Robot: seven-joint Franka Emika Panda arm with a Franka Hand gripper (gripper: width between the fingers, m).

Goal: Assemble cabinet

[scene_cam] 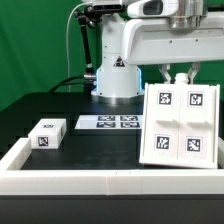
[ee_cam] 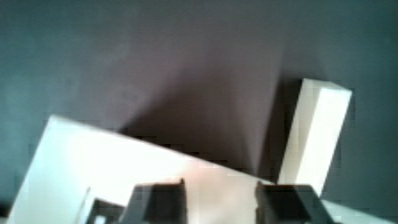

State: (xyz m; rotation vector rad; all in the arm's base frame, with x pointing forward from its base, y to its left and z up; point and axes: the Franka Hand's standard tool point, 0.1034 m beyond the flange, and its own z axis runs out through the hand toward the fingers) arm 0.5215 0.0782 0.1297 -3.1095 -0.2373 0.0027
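carefully now: cabinet box on edge under the gripper

cabinet box (scene_cam: pixel 180 125) tilted on edge at the exterior view's right, four-tag face turned to the camera, lower edge just behind the white border frame (scene_cam: pixel 80 182). small white block (scene_cam: pixel 47 134) well apart at the exterior view's left, one tag showing on its near side. marker board (scene_cam: pixel 108 122) flat on the dark table (scene_cam: pixel 60 108), between the two and farther back.

gripper (scene_cam: pixel 180 78) down at the top edge of the box. in the wrist view, dark fingers (ee_cam: pixel 160 200) apart, pale panel showing between them. cannot tell whether clamped on that edge or merely astride it. narrow white slab (ee_cam: pixel 320 120) rising beside, probably a side piece of the white border frame, though not certain.

likely step: turning or righting the box, ready to take the block.

to do it well:
- confirm a firm, centred bite on the edge before any lift; an off-centre hold on so broad a panel invites twisting.
- pivot slowly about the lower edge rather than swinging the box free.
- mind the border frame close in front.
- set the box down short of the marker board, with the block's side left open.
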